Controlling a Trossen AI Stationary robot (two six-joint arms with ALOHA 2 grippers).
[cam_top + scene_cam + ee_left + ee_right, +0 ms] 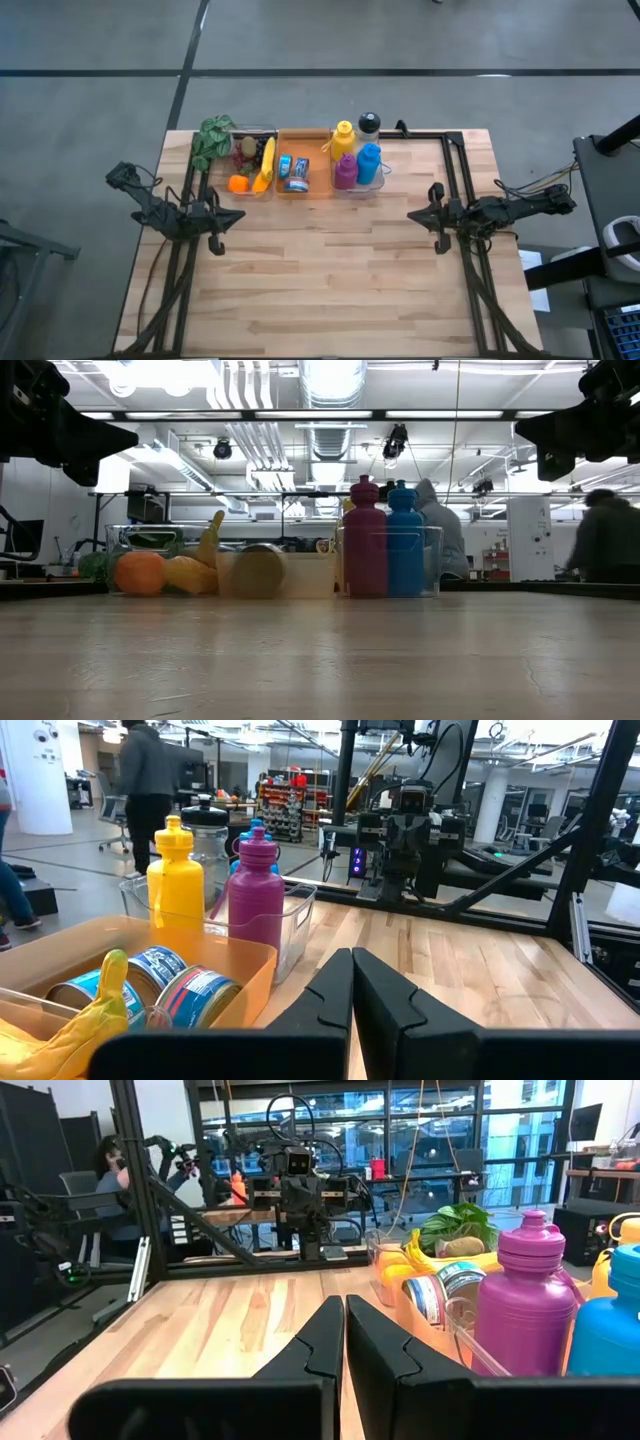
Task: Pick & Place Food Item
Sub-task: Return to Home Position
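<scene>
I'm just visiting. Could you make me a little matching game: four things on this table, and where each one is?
Things:
1. banana
2. tuna cans
3. magenta bottle
4. left gripper

Places:
A. orange bin
B. over bare wood, jaws shut
C. right clear bin
D. left clear bin

Pairs: 1-D, 2-A, 3-C, 4-B.

A big robot lab, a wooden table (330,290), silver pipes (330,390) and long lights (450,414) on the ceiling, shelves (285,805) of stuff, a person (148,775) far behind
</scene>
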